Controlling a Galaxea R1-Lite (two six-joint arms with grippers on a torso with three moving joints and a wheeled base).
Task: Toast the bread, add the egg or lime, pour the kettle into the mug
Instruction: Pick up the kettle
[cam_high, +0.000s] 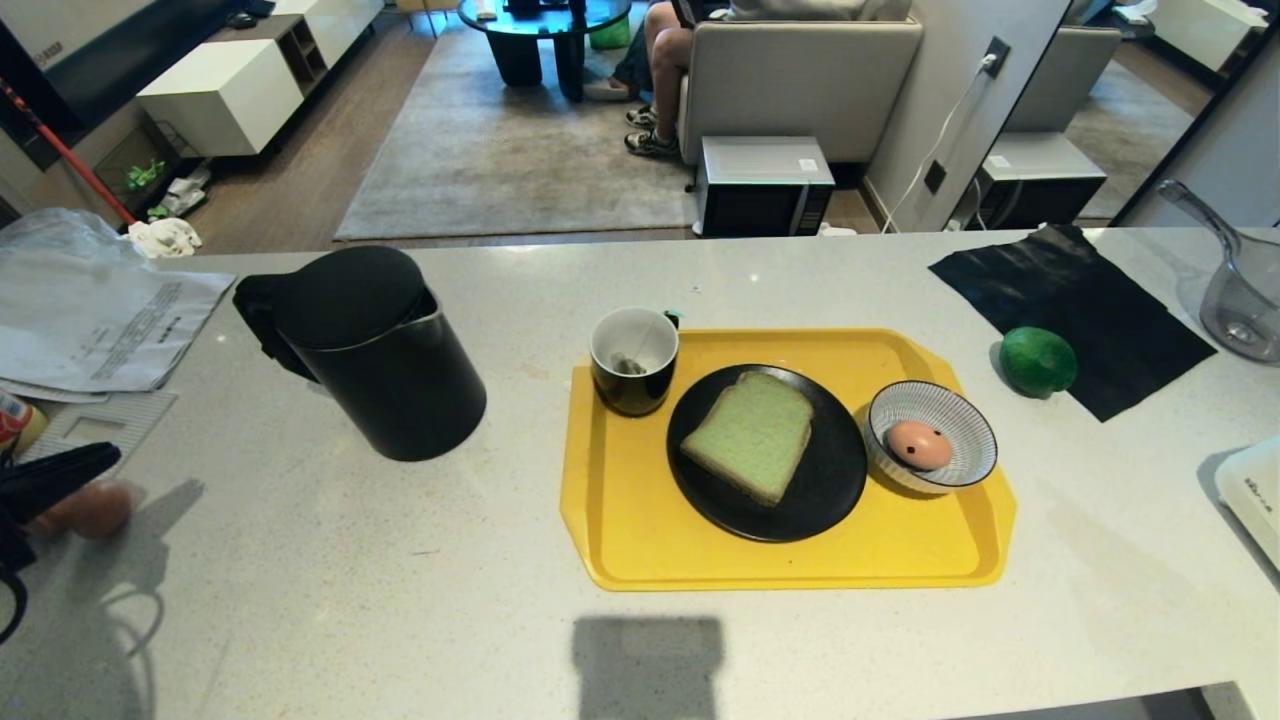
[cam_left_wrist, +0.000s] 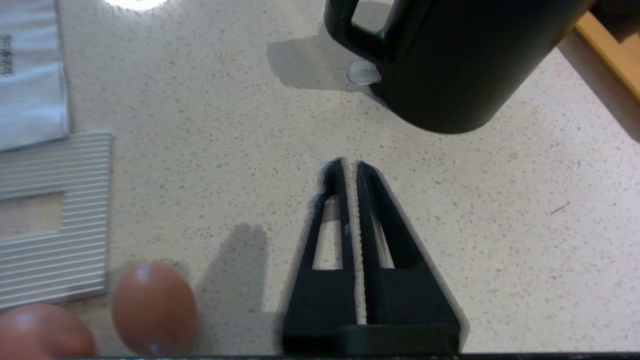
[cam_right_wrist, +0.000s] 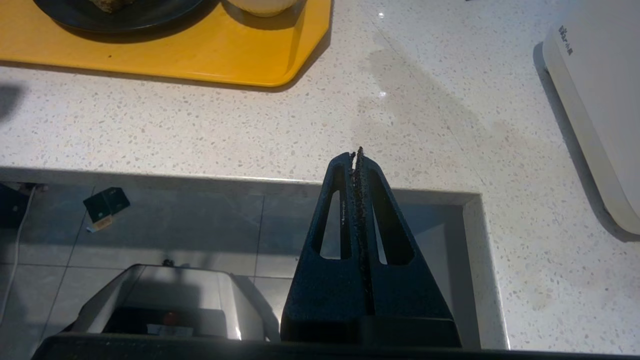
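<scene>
Head view: nearest us, at eight o'clock, the left gripper (cam_high: 60, 475) pokes in over the tabletop (cam_high: 330, 560) beside a plain brown egg (cam_high: 95, 508). The kettle (cam_high: 375, 350) stands upright at ten o'clock, lid on. On the yellow tray (cam_high: 620, 550) the bread (cam_high: 750, 435) lies on the black plate (cam_high: 830, 490), the egg (cam_high: 918, 445) sits in the striped bowl (cam_high: 975, 425) at three o'clock, and the mug (cam_high: 633, 360) holds a tea bag but no water we can see. The lime (cam_high: 1038, 361) rests off the tray at two o'clock. We judge bread and egg served, pouring left.

Left wrist view: the left gripper (cam_left_wrist: 350, 165) hangs empty, jaws parted by a sliver, kettle (cam_left_wrist: 450, 60) near at one o'clock.

Right wrist view: the right gripper (cam_right_wrist: 356, 154) hangs parked at the tabletop's near edge, jaws clenched on nothing.
</scene>
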